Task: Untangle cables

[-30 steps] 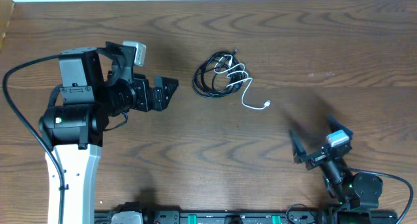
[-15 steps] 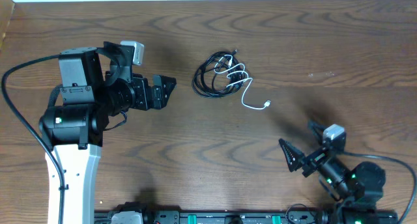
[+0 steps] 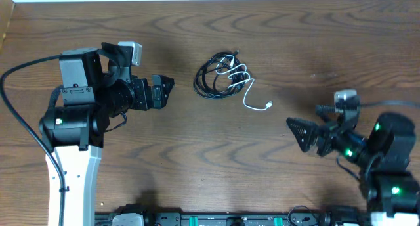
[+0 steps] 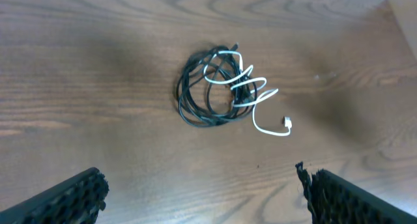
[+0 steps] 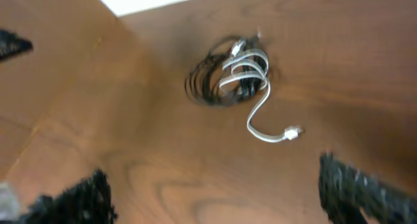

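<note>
Two wide-open, empty grippers can be seen: left gripper (image 3: 164,92) and right gripper (image 3: 296,135), both well apart from the tangle. The black cable (image 3: 209,81) is coiled mid-way across the table (image 3: 308,35) with the white cable (image 3: 248,94) wound through it, so nothing's been untangled yet.

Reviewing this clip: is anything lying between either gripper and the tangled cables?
Nothing visible. Only bare table lies between the open left gripper and the tangle of black cable and white cable, and likewise between the open right gripper and it. Neither gripper touches the cables.
</note>
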Controlling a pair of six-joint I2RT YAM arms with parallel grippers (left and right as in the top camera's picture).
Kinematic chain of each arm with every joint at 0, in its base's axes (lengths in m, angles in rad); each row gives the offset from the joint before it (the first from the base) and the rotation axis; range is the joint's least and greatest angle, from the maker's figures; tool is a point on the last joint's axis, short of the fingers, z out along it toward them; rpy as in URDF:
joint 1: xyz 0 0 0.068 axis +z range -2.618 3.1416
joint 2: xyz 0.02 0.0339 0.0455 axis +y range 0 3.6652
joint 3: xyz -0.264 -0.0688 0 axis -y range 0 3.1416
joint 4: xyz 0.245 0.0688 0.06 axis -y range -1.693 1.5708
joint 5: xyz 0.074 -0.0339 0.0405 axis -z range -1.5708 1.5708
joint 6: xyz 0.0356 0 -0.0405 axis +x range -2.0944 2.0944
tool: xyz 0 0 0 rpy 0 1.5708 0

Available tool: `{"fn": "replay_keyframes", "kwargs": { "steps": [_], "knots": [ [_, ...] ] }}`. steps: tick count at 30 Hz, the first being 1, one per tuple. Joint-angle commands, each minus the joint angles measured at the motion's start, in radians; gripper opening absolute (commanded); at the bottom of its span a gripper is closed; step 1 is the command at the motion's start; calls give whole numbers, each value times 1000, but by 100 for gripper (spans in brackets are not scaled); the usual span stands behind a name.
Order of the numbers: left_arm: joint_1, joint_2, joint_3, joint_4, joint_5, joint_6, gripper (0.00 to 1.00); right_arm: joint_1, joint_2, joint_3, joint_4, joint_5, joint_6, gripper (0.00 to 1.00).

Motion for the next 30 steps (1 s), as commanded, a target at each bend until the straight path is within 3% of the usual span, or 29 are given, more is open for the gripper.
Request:
{"fn": "replay_keyframes", "kwargs": {
  "steps": [1,10,30],
  "knots": [
    [-2,1,16,-3,-13,-16,100,3,93,138,-97,0,-77,99],
    [-2,1,16,-3,-13,-21,99,3,340,450,-396,-1,-201,99],
    [-61,84,34,3,-192,-171,99,3,380,472,-346,-58,-186,99]
  ]
}}
